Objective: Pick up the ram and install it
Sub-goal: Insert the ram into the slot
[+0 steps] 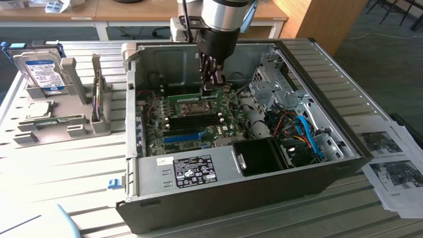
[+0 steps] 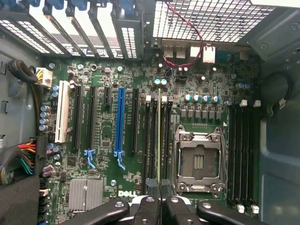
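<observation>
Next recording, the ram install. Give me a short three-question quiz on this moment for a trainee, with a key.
1. True or false: the gripper is down inside the open computer case.
2. What is the gripper shut on? A) nothing B) the ram C) a screwdriver
3. Fill in: in the wrist view the ram is seen edge-on, in line with the black memory slots next to the empty ____ socket.
Key: 1 true; 2 B; 3 processor.
</observation>
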Controlling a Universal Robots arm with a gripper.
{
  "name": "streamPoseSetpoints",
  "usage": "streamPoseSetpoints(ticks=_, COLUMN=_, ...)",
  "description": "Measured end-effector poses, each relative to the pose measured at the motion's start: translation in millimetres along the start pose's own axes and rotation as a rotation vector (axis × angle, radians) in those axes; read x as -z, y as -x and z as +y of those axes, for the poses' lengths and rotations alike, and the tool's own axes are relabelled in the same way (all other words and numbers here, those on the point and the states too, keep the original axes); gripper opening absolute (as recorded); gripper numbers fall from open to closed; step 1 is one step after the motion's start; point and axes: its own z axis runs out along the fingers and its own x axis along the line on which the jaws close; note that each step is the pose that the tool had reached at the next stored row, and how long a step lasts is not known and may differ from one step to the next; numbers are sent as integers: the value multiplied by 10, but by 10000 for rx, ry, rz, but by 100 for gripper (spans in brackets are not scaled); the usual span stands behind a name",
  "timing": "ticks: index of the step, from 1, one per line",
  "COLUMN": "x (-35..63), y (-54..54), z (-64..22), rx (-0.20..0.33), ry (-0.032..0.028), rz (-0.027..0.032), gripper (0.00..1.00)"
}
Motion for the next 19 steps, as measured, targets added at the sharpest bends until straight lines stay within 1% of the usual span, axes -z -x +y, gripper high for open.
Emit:
streamPoseSetpoints(ticks=6, x=-22, y=0, z=-2, rx=1, ry=0, rz=-1, gripper=11)
streamPoseSetpoints(ticks=19, x=-172, y=-4, z=-12, rx=-1, ry=0, rz=-3, gripper=11)
